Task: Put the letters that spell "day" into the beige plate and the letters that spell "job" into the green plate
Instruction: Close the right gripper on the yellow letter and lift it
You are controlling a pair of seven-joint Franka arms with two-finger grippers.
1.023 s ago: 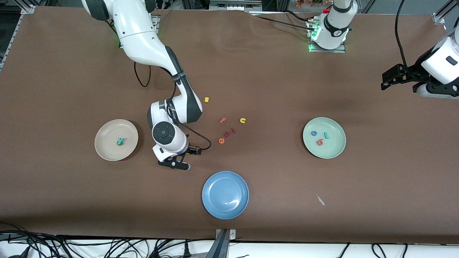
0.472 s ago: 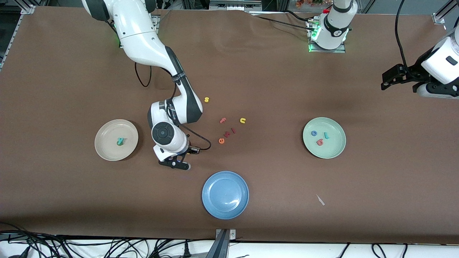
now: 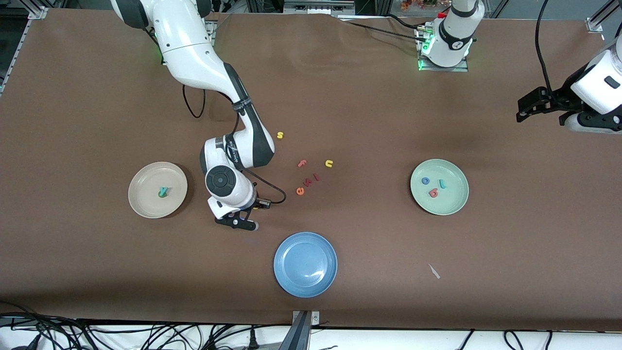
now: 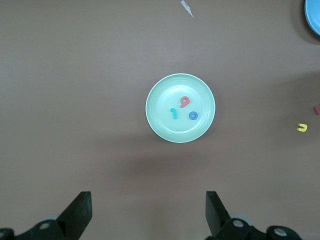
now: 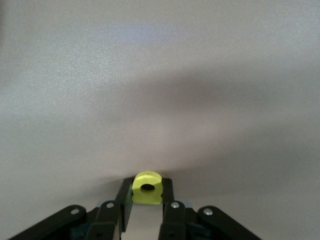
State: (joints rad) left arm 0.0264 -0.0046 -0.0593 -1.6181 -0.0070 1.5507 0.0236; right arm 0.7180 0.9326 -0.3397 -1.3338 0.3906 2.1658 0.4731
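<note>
My right gripper (image 3: 243, 224) is down at the brown table between the beige plate (image 3: 141, 181) and the blue plate, shut on the yellow "a" (image 5: 147, 188), which sits between its fingertips. In the beige plate lies the teal "y" (image 3: 164, 192) with a darker green letter against it. The green plate (image 3: 452, 201) holds the blue "o" (image 3: 425, 181), teal "j" (image 3: 442, 183) and salmon "b" (image 3: 433, 193). My left gripper (image 3: 524, 113) waits open, high over the left arm's end of the table. Its wrist view looks down on the green plate (image 4: 165, 125).
A blue plate (image 3: 305, 264) stands nearer the front camera than the right gripper. Loose letters lie mid-table: yellow "s" (image 3: 280, 135), salmon "f" (image 3: 302, 163), yellow "u" (image 3: 329, 164), orange "e" (image 3: 300, 191). A white scrap (image 3: 434, 271) lies near the front edge.
My right gripper's fingers have closed on the yellow "a" while the hand stayed almost in place. The left arm has not moved.
</note>
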